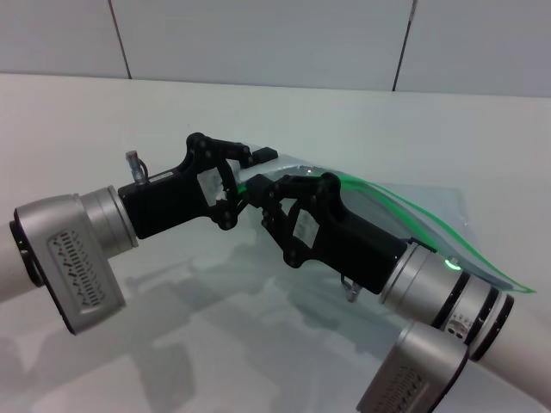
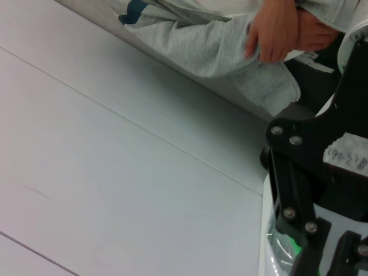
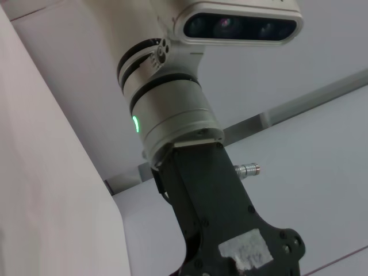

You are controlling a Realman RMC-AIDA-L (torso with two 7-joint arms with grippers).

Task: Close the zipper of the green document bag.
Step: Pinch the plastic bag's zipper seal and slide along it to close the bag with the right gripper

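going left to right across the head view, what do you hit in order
left arm's silver wrist housing → left gripper → right gripper → right arm's silver wrist with the green light → far end of the green document bag, its zipper arching above.

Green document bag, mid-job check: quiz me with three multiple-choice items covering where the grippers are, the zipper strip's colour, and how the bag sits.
1. Where do the left gripper and right gripper meet?
A. at the bag's left end
B. at its right end
C. away from the bag

2. Colour of the zipper?
A. red
B. bright green
C. black

3. How does the green document bag sit?
A. flat
B. zipper edge raised and bowed
C. folded in half

Answers: 1 A, both converge there in the head view. 2 B, the strip is green. 3 B, the edge arcs above the table.
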